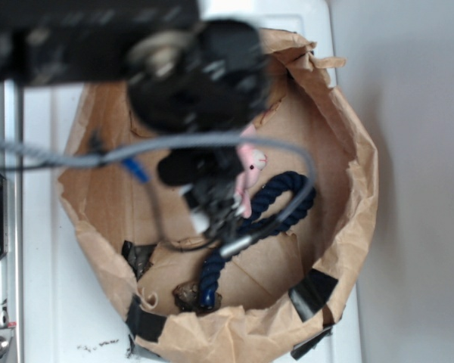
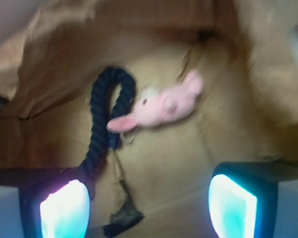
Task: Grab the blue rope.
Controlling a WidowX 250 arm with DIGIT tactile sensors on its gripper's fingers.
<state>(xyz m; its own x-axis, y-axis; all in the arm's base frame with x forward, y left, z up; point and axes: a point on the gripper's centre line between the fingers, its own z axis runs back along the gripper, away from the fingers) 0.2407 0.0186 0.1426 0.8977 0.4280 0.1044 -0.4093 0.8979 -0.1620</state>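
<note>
Pincer (image 2: 149, 198) spread wide over paper bag (image 2: 54, 54); blue rope (image 2: 100, 124) looks soft, floppy, light, best pinched mid-strand beside pink plush (image 2: 164, 106).

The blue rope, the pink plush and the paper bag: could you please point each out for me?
blue rope (image 2: 100, 106), wrist view, left strand of its bend.
pink plush (image 2: 161, 108), wrist view, middle of its body.
paper bag (image 1: 361, 178), exterior view, right wall.
</note>
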